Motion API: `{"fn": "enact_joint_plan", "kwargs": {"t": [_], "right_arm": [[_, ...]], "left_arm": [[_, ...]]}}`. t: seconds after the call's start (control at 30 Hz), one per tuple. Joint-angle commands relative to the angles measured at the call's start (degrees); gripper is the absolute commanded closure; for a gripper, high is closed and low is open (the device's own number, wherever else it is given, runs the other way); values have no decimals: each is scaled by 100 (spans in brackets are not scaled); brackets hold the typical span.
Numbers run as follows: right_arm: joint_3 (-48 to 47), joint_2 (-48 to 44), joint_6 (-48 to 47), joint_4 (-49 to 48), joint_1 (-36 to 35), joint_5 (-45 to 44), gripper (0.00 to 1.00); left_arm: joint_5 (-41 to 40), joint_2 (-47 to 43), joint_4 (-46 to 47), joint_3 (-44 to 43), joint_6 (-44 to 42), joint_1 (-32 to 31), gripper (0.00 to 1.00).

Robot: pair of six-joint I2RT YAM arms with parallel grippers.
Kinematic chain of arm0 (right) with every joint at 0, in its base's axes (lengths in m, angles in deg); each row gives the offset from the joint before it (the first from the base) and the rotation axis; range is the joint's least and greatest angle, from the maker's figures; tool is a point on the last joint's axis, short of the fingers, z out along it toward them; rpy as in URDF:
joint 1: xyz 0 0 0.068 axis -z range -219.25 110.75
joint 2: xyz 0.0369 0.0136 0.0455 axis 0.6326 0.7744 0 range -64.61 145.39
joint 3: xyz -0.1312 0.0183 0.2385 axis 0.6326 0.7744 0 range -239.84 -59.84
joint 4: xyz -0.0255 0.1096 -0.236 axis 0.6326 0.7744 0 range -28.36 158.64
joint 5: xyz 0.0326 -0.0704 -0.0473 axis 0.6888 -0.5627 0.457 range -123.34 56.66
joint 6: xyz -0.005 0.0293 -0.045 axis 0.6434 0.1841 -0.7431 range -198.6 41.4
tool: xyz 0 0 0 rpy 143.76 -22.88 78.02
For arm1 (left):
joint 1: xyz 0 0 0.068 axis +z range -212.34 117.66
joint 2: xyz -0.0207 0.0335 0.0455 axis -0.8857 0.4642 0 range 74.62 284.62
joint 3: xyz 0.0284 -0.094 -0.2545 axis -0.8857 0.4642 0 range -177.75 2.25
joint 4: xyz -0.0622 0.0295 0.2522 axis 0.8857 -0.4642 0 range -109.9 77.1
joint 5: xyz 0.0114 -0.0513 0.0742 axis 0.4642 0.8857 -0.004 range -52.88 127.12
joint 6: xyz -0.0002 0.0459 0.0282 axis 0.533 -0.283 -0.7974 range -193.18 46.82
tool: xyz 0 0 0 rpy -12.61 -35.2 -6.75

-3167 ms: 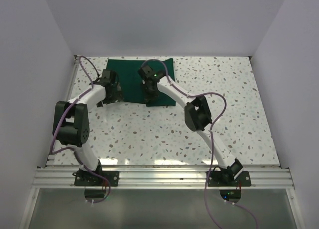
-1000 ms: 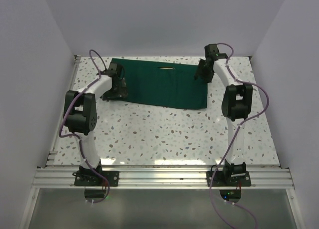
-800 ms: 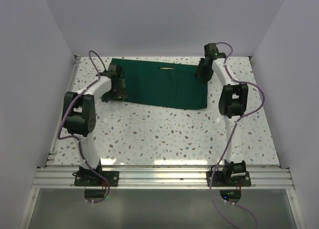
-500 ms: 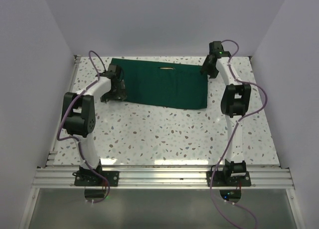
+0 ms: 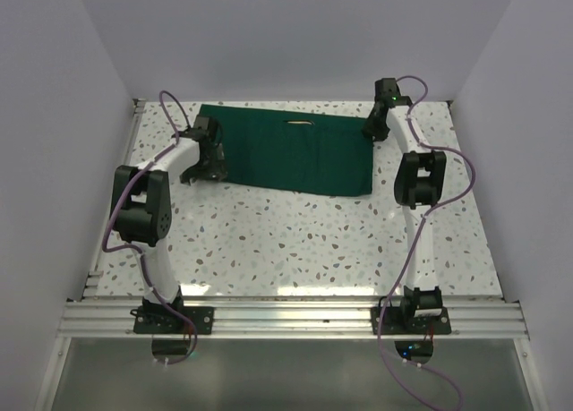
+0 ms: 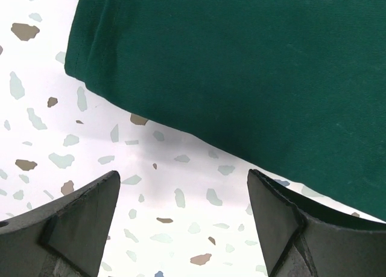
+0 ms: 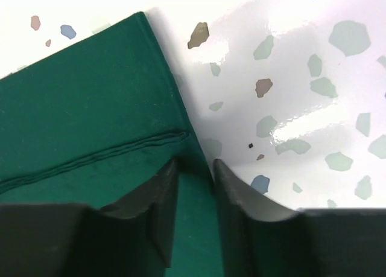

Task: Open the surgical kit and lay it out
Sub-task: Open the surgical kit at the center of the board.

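Observation:
The dark green cloth wrap lies spread as a wide rectangle at the back of the table. A slim silver instrument lies on it near its far edge. No steel tray shows. My left gripper is open and empty over the speckled tabletop, just off the cloth's near left edge; in the left wrist view nothing is between its fingers. My right gripper is at the cloth's far right corner. In the right wrist view its fingers are slightly apart, on either side of the cloth's hemmed edge.
The speckled white tabletop stretches in front of the cloth. White walls enclose the back and both sides. The arm bases sit on a metal rail at the near edge.
The folded bundle has been drawn out to the right into a wide rectangle by my right gripper. Over the last second the right gripper shifted slightly right and back. The left gripper barely moved.

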Motion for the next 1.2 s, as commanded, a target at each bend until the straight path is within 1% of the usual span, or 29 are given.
{"fn": "enact_joint_plan", "kwargs": {"t": [0.0, 0.07, 0.1, 0.37, 0.4, 0.5, 0.67, 0.77, 0.9, 0.93, 0.97, 1.07, 1.17], "right_arm": [[-205, 135, 108, -88, 19, 58, 69], [-187, 109, 82, -70, 19, -3, 73], [-170, 83, 21, -53, 19, -38, 77], [-29, -400, -270, 150, 19, -600, 90], [-12, -453, -313, 158, 28, -671, 92], [32, -655, -410, 220, 28, -794, 92], [59, -875, -516, 264, 19, -856, 91], [32, -946, -569, 352, 19, -830, 82], [32, -990, -595, 475, 19, -830, 80], [67, -999, -595, 484, 10, -812, 76], [94, -990, -595, 510, 19, -795, 70], [216, -990, -595, 519, 19, -794, 66], [366, -929, -595, 449, 19, -795, 64]], "left_arm": [[-157, -215, -61, 46, -160, -15, 10], [-183, -223, -61, 55, -151, -15, 10], [-183, -223, -52, 72, -151, -15, 10], [-122, -180, 44, 160, -116, -15, 10], [-113, -188, 62, 178, -116, -15, 10], [-69, -197, 97, 222, -125, -15, 10], [-8, -215, 202, 283, -133, -15, 10], [54, -232, 255, 327, -142, -15, 10], [89, -267, 325, 389, -186, -15, 10], [98, -285, 326, 398, -195, -6, 10], [98, -294, 352, 424, -204, -6, 10], [98, -355, 369, 476, -247, -6, 10], [89, -425, 369, 538, -283, -6, 10]]}}
